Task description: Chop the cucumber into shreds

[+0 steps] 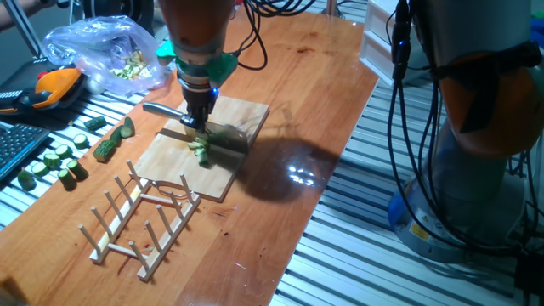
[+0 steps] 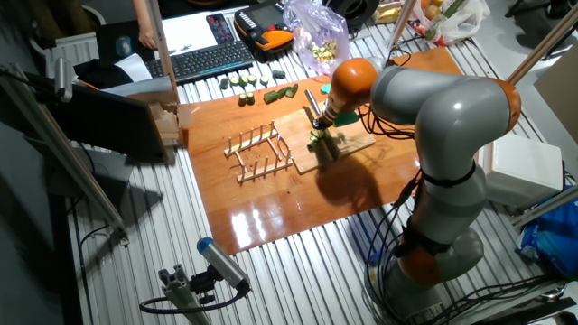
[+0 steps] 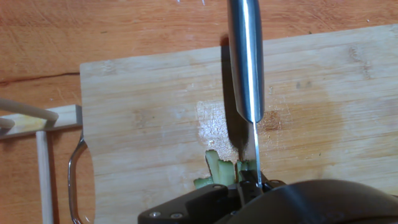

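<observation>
The cucumber [image 1: 201, 150] lies as a few thin pale-green strips near the middle of the wooden cutting board [image 1: 174, 161]. My gripper [image 1: 197, 119] stands right over it, shut on a steel knife [image 1: 228, 136]. The knife's handle sticks out to the left and its blade lies across the board. In the hand view the knife [image 3: 244, 62] shows edge-on, with its edge down at the cucumber strips [image 3: 216, 167] on the board [image 3: 143, 118]. The other fixed view shows the gripper [image 2: 321, 125] above the cucumber [image 2: 316, 139]. The strips under the hand are partly hidden.
A wooden dish rack [image 1: 140, 217] stands just in front of the board. Round cucumber slices [image 1: 55, 161] and a longer dark green piece [image 1: 109, 146] lie at the left. A plastic bag [image 1: 106, 47], an orange tool [image 1: 55, 85] and a keyboard [image 1: 17, 144] sit beyond the table's left edge.
</observation>
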